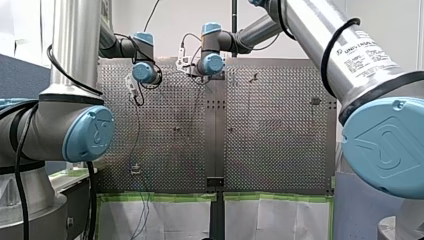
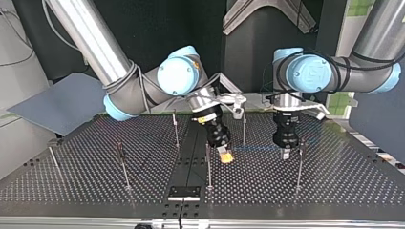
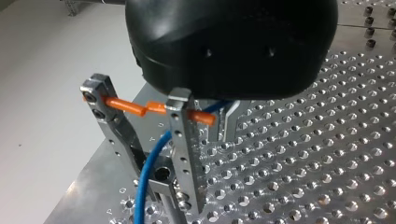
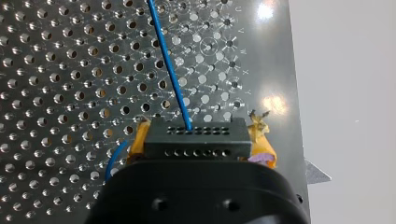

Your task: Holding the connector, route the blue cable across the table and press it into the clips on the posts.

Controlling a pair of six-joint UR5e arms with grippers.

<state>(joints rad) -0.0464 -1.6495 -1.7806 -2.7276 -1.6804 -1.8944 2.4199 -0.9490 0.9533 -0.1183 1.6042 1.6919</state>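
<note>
At the top view's centre, my right gripper point(image 2: 225, 156) clamps the connector point(image 4: 195, 137) to tension the blue cable point(image 4: 170, 74); my left gripper's point(image 2: 285, 152) hold is unclear.

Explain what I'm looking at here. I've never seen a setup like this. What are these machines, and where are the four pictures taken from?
These are two robot arms over a perforated metal table. One picture looks from behind the arms, one faces them across the table, and two come from cameras on the wrists. Thin posts stand on the table. The right gripper holds a black connector between its yellow-padded fingers; a blue cable runs from it toward the left gripper.
</note>
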